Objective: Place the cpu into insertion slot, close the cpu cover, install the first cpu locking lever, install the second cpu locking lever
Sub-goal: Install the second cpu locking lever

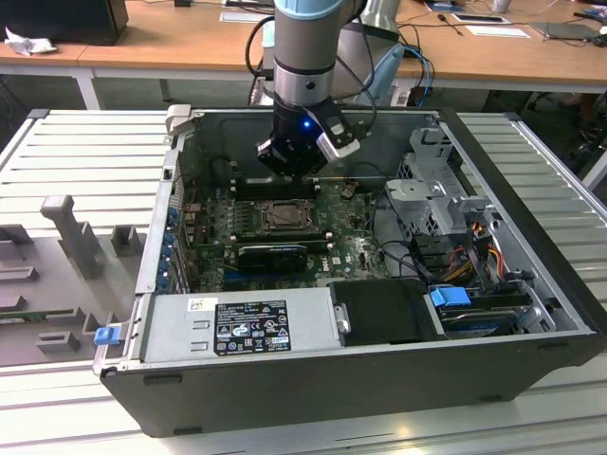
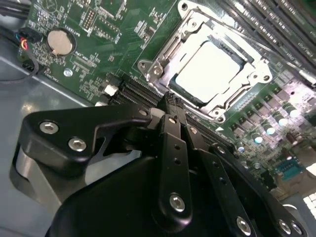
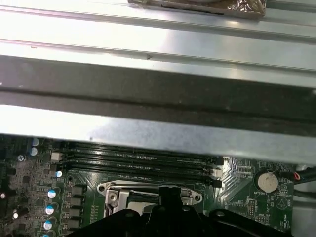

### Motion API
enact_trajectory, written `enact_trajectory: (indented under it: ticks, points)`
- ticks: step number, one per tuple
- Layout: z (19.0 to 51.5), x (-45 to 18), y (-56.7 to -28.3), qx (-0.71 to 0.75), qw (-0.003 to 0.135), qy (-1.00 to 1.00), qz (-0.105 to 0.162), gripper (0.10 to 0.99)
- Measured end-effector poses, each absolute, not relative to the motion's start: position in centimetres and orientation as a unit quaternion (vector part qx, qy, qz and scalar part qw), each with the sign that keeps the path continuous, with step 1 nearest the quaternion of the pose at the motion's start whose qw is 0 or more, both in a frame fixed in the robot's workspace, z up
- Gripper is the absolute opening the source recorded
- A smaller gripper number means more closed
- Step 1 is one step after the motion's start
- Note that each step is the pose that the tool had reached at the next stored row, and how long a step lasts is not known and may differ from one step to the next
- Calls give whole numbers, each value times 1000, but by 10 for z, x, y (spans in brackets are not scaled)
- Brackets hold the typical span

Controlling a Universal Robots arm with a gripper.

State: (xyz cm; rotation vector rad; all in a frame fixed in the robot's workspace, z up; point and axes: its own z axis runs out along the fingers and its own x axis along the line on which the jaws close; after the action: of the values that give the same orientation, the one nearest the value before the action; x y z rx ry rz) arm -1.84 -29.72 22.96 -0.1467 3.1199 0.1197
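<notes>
The cpu (image 2: pixel 210 69) lies flat in the insertion slot (image 1: pixel 285 216), its pale metal top bright in the second wrist view. The cpu cover (image 2: pixel 165 52) is down around it, and the chip shows through its window. My gripper (image 2: pixel 170 98) hangs just beyond the far edge of the socket, its black fingers shut together with nothing between them. In the exterior view the gripper (image 1: pixel 289 171) is inside the open computer case, over the motherboard's far side. In the first wrist view the gripper's tip (image 3: pixel 168 192) sits in front of the cover's metal frame (image 3: pixel 113 190). I cannot tell how the locking levers stand.
Long black RAM slots (image 3: pixel 138 160) run beside the socket, and the case wall (image 3: pixel 158 98) rises behind them. A coin battery (image 2: pixel 61 42) sits on the green board. A black card (image 1: pixel 273 254), a power supply (image 1: pixel 242 327) and a drive cage with cables (image 1: pixel 446 209) crowd the case.
</notes>
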Motion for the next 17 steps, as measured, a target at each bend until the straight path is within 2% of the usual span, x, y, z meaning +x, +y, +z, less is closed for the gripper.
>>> enact_trajectory:
  ticks: [6, 13, 17]
  points:
    - [230, -19, -327, -47, 8, 998, 38, 106]
    - [236, -19, -337, -47, 8, 998, 38, 106]
    - [236, -19, -353, -47, 8, 998, 38, 106]
